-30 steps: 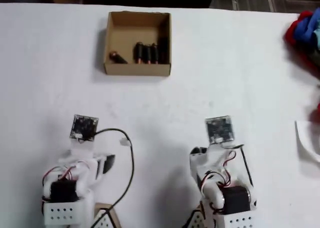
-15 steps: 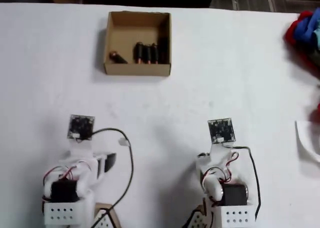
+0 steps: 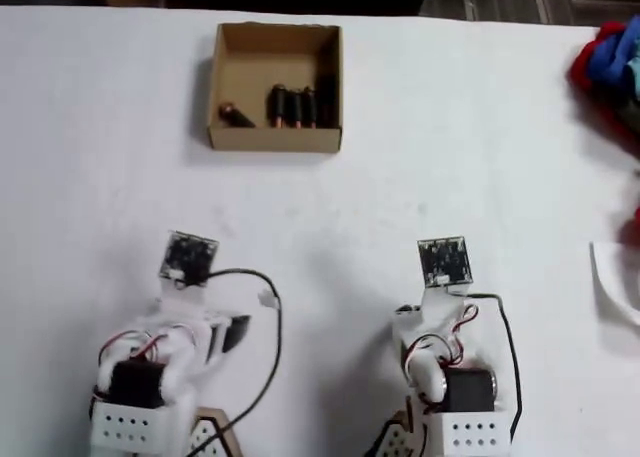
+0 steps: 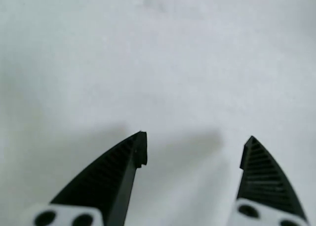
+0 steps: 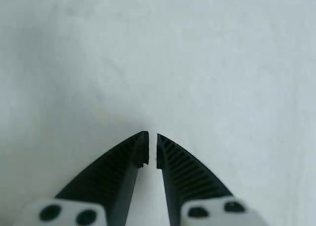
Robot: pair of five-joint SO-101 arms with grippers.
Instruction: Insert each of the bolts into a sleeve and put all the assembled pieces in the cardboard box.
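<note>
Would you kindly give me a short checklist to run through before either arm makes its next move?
1. The left hand is open and empty: ok.
2. The right hand is closed and empty: ok.
3. The brown cardboard box sits open side up on the white table: ok.
4. The dark cylindrical assembled pieces lie inside the box: ok.
5. Each piece is fully assembled: cannot tell.
6. Both hands are well apart from the box: ok.

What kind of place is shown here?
Probably a robotics workbench for practice tasks: a left arm and a right arm mounted at a white table, and a cardboard box holding assembled pieces.
</note>
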